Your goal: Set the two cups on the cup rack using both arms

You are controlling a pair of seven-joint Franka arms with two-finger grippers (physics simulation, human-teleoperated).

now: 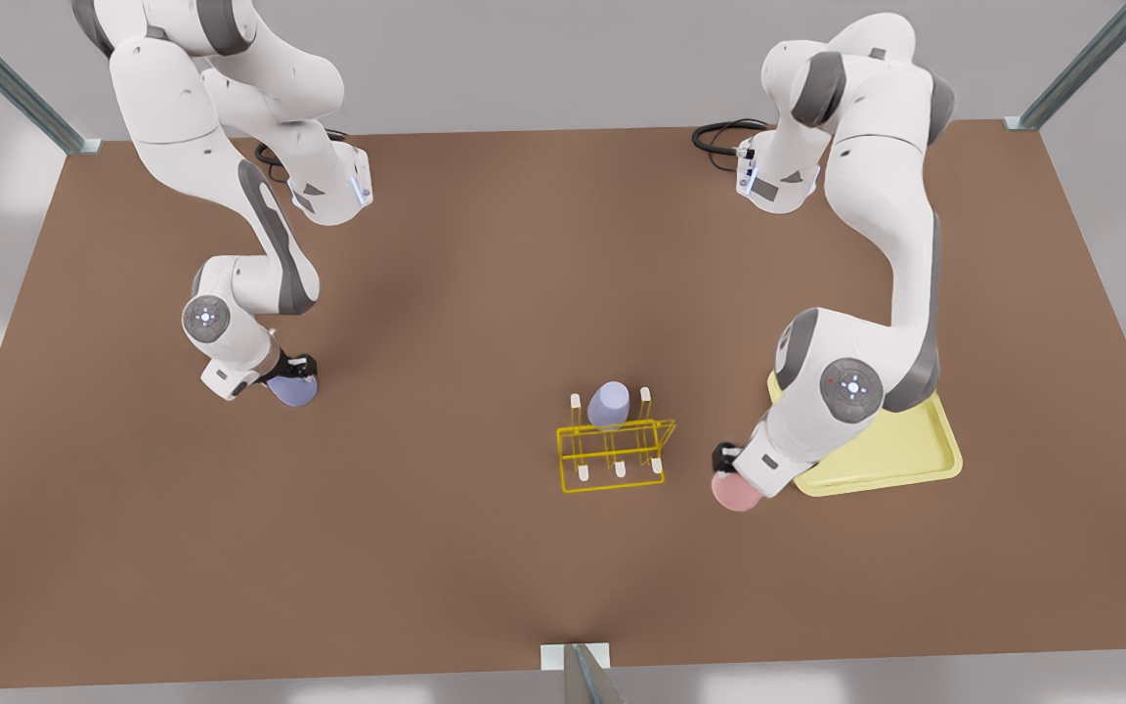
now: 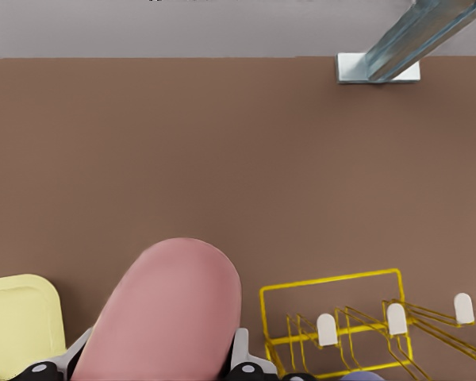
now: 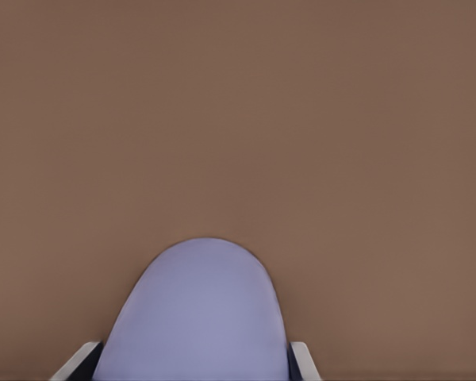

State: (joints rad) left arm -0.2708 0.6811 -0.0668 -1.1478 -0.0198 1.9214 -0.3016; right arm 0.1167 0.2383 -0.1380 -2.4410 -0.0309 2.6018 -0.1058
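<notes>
Scanning from the front view's left, we find the right gripper (image 1: 291, 376) well in from the table's (image 1: 485, 274) left edge, low over the bare brown top, fingers clamped on a lavender cup (image 1: 293, 390); its wrist view has that cup (image 3: 197, 313) between the pads. Near the table's middle, toward the near edge, stands the yellow cup rack (image 1: 614, 455), a second lavender cup (image 1: 609, 406) upside down on a back peg. Just beside the rack, the left gripper (image 1: 727, 460) grips the pink cup (image 1: 736, 492); its wrist view shows cup (image 2: 165, 309) and rack (image 2: 357, 325) apart. A pale-yellow tray (image 1: 900, 455) lies toward the right edge.
</notes>
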